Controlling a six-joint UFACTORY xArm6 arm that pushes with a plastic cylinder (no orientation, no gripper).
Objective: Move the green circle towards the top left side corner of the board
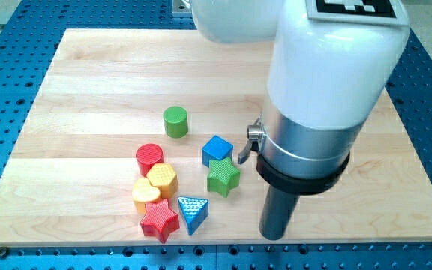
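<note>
Wooden board (88, 75), pale, laid on a blue perforated bench (6, 97). Eight blocks rest directly on it, all in the lower middle. Green circle (175, 121) stands alone, uppermost. Blue cube (217, 150) touches green star (223, 178) below it. Red circle (149, 157), yellow hexagon (162, 178), yellow heart (145, 193), red star (160, 220) and blue triangle (193, 212) are clustered at the view's left. My tip (272, 235) meets the board right of the triangle.
</note>
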